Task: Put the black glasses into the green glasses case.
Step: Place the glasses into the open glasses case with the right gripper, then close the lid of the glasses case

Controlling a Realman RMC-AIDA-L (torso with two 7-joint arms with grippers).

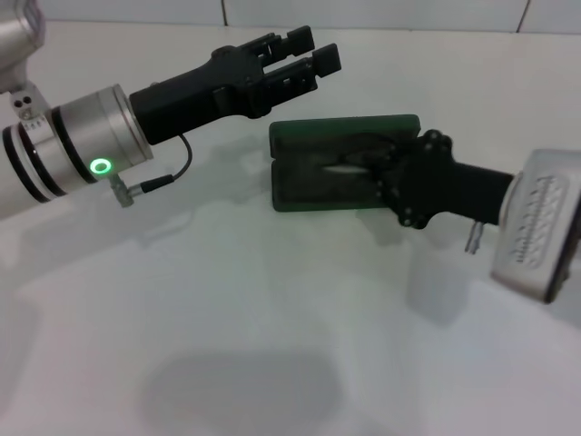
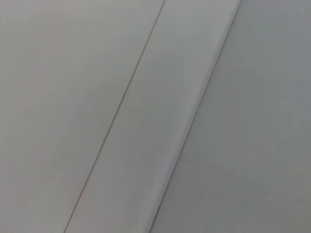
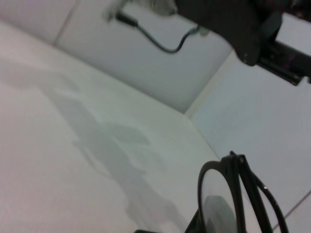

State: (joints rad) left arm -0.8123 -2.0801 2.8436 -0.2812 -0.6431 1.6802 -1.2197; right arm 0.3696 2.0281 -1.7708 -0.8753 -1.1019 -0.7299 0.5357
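While the green glasses case (image 1: 340,163) is lying open near the worktop's (image 1: 272,345) far edge, the right gripper (image 1: 377,168) is reaching into it — pinching the black glasses (image 3: 233,199) — and the left gripper (image 1: 304,56) is hovering spread above the case's left end.
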